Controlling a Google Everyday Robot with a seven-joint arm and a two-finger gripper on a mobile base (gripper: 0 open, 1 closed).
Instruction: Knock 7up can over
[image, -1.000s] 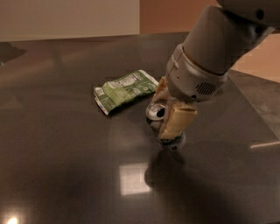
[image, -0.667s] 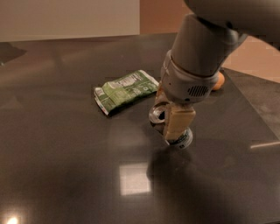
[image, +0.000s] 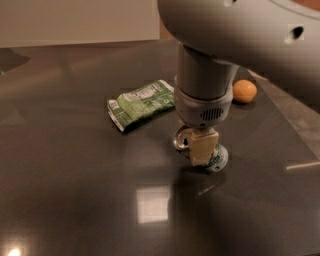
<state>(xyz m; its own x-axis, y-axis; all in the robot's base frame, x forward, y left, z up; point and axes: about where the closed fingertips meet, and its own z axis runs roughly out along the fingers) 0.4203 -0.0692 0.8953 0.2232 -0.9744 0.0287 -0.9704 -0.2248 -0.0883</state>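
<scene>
While the green snack bag (image: 142, 104) lies flat on the worktop (image: 65, 165) at the left, the gripper (image: 202, 151) sits low on the 7up can (image: 219, 158) near the middle, which looks tipped with its shiny top facing left; whether the gripper is wide or clamped I cannot tell. I judge the knock nearly done, needing only a straight lift away. An orange (image: 245, 91) and the worktop's edge lie to the right.

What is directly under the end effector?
The 7up can, apparently tipped on the dark table, shiny top toward the green snack bag. The end effector sits low over the can's middle and covers it, so contact there is hidden.
</scene>
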